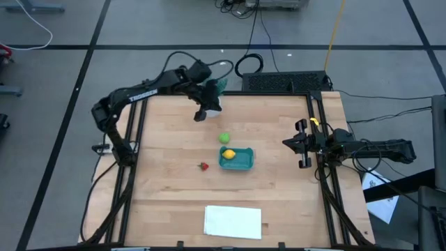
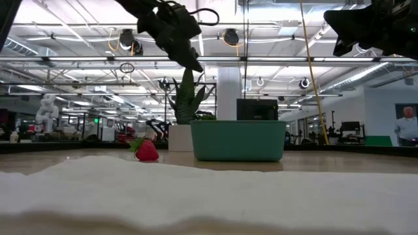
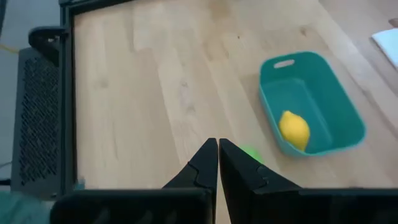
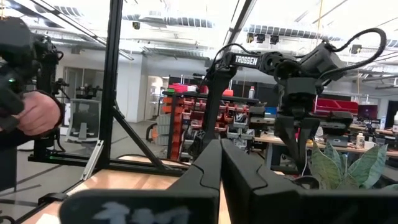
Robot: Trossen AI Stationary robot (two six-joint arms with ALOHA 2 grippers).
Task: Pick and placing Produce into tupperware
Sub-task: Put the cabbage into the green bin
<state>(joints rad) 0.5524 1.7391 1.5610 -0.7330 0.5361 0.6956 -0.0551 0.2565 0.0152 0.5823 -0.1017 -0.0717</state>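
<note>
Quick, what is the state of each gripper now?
Left gripper: fingers closed, holding nothing, raised above the table near the lime.
Right gripper: fingers closed, empty, waiting at the table's right edge.

The table (image 1: 167, 153) is pale blond wood with a faint grain, framed in black rails. On it the tub (image 1: 237, 159) is teal, and the lemon (image 1: 228, 154) inside it is bright yellow. Just beyond it the ball (image 1: 224, 138) is lime green. To the left the strawberry (image 1: 204, 166) is red, with what looks like a green cap. Near the front edge lies a white sheet (image 1: 233, 221). Both arms are dark, nearly black. At the far side the plant (image 2: 187, 98) is green in a white pot (image 2: 179, 138).
</note>
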